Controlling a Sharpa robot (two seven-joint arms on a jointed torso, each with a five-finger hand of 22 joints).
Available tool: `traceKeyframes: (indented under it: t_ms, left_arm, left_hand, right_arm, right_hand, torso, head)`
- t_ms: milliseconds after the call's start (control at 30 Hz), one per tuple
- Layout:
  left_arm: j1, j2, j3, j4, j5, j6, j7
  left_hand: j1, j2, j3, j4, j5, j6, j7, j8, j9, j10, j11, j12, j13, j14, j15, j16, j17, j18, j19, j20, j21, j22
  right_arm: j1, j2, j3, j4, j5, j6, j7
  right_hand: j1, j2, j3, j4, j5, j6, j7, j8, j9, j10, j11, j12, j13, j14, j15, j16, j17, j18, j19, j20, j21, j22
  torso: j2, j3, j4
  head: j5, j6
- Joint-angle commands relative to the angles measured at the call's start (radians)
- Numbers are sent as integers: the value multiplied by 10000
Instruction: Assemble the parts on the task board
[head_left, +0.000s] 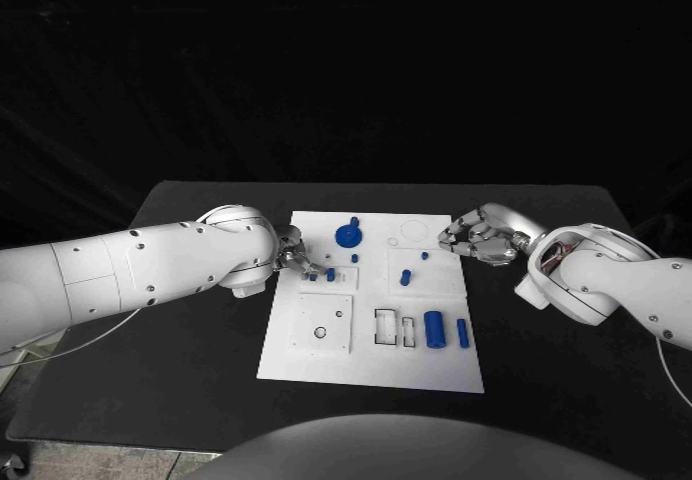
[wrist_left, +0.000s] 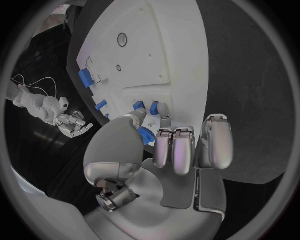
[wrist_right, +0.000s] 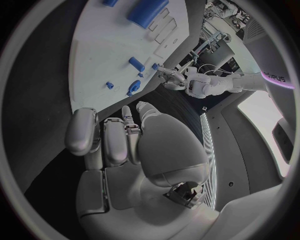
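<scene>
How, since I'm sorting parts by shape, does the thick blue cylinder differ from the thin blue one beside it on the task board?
The thick cylinder is clearly wider than the thin cylinder. The thick cylinder lies next to the rectangular slots; the thin cylinder lies nearer the right edge of the task board and slightly closer to the robot. Both are blue, lie flat, and run parallel, apart from each other.

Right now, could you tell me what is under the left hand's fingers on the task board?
The left hand reaches over the task board edge, its fingertips at small blue parts. Whether it grips one cannot be told; the board beneath the fingers is covered.
</scene>
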Motion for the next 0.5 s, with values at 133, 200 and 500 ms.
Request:
traceKeyframes:
  t_ms: [133,200,500]
  left_arm:
    - [-88,26,-61,-46,122,444,-12]
    - [-88,33,-61,-55,128,424,8]
    - [-89,80,-59,-91,158,165,130]
  left_hand:
    - [-563,190,-648,12,-249,77,38,-65,-12,1045,80,24,2635,1052,54,24,2635,176,24,65,-59,1534]
    - [-721,261,-865,18,-314,93,38,-72,-6,1045,80,24,2635,1052,55,24,2635,175,29,67,-63,1545]
    - [-1240,641,-1564,29,-621,156,33,-62,43,1045,77,24,2635,1052,53,24,2635,170,53,68,-68,1588]
  right_arm:
    - [-13,21,2,-20,11,163,-32]
    - [-14,21,2,-21,11,168,-35]
    - [-15,28,2,-30,11,209,-46]
  right_hand:
    - [98,8,91,0,78,65,9,9,-19,72,30,16,-979,368,42,-49,-17,9,1,67,-57,1207]
    - [107,9,104,-7,105,71,10,9,-22,68,30,13,-985,367,43,-52,-23,8,3,68,-55,1209]
    - [117,8,121,-16,136,78,10,9,-26,61,32,6,-997,364,45,-60,-37,11,-1,69,-73,1206]
  torso:
    - [5,-3,-1]
    - [6,-4,1]
    - [1,0,6]
  head:
    - [-20,2]
    - [-21,2]
    - [0,2]
